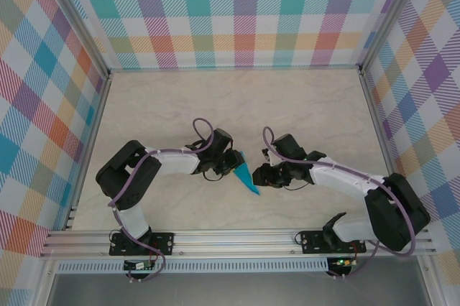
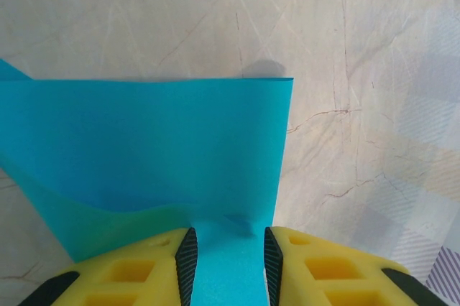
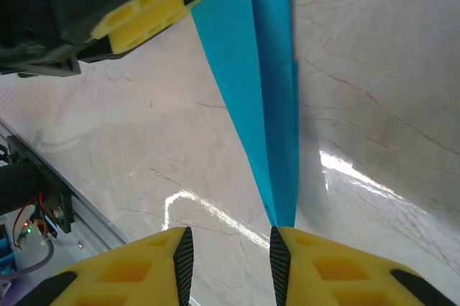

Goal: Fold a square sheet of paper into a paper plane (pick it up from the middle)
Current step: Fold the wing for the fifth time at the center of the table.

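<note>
a: where's the paper plane (image 1: pixel 246 175) right now?

b: near the middle of the bench (image 1: pixel 180 105), between the two arms. from above it's a narrow teal dart, wide end up by the left tool (image 1: pixel 234 164), point slanting toward the near edge, with the right tool (image 1: pixel 261 175) just beside it.

a: is the left tool gripping it?

b: no. in the left wrist view the teal paper fills the gap between the black pads (image 2: pixel 187 263), but they stand apart and the tool (image 2: pixel 227 248) is not clamped on it. the rest of the sheet spreads out flat beyond the fingers, and its far corner casts a small shadow on the bench.

a: and the right one?

b: its jaws stand apart. in the right wrist view you can see bare marbled bench between the two pads (image 3: pixel 183 256), so the right tool (image 3: pixel 230 245) has nothing clamped. the plane's point (image 3: pixel 282 216) comes down to the inner edge of one finger; whether it touches, i cannot tell.

a: can you see the left tool from there too?

b: yes, its yellow fingers (image 3: pixel 144 15) sit at the top left, at the wide end of the plane. the centre crease runs straight down the paper toward the point.

a: is the point resting on the bench?

b: i cannot tell.
</note>
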